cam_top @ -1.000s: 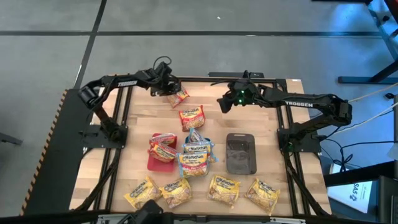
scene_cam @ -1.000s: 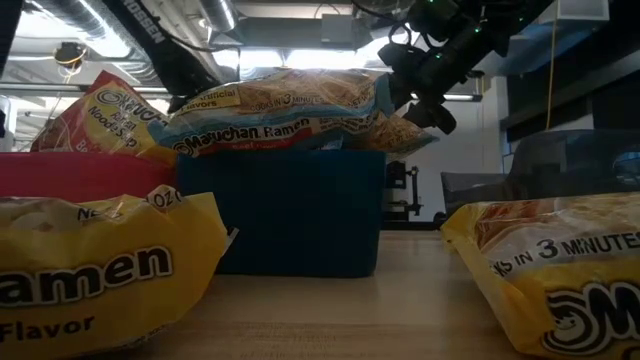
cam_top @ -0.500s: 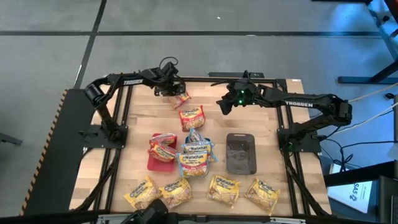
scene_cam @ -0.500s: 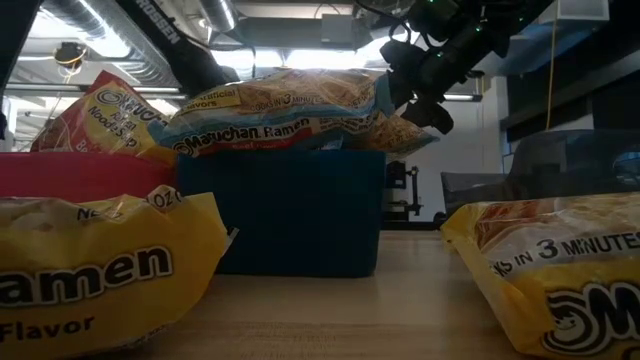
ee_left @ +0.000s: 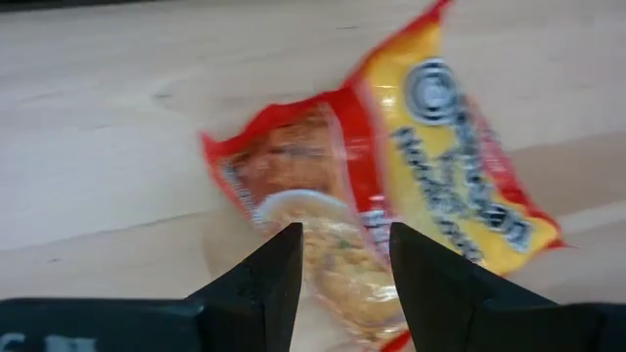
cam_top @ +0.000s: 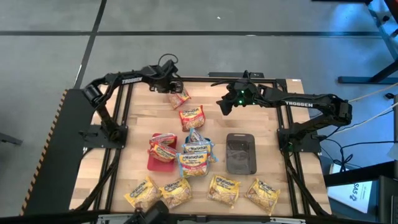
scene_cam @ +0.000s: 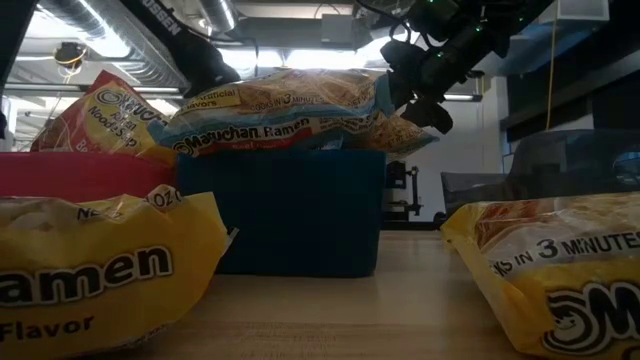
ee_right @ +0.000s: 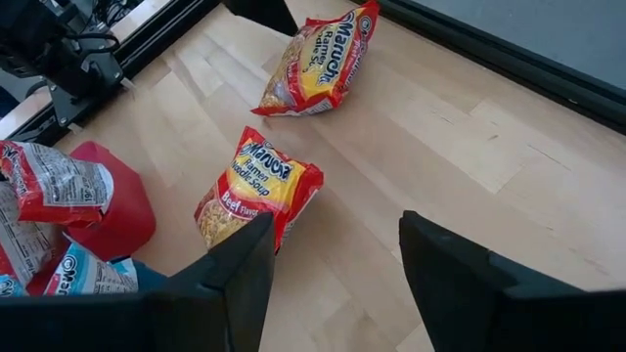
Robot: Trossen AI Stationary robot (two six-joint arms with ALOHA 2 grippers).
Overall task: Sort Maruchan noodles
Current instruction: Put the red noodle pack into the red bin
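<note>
The left gripper (ee_left: 340, 264) is being held with fingers spread directly over a red and yellow noodle packet (cam_top: 179, 98) lying at the counter's (cam_top: 273, 149) far edge, its long axis slanting across the gap. Farther off, the right gripper (ee_right: 333, 256) is hovering, fingers spread, empty.

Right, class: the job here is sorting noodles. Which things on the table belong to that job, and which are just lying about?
Part of the job:
- red packets, one under the left gripper
- blue-edged packets piled on the blue tray
- yellow packets along the near edge
- red tray
- dark grey tray

Lying about:
- nothing else shows on the wooden table
</note>
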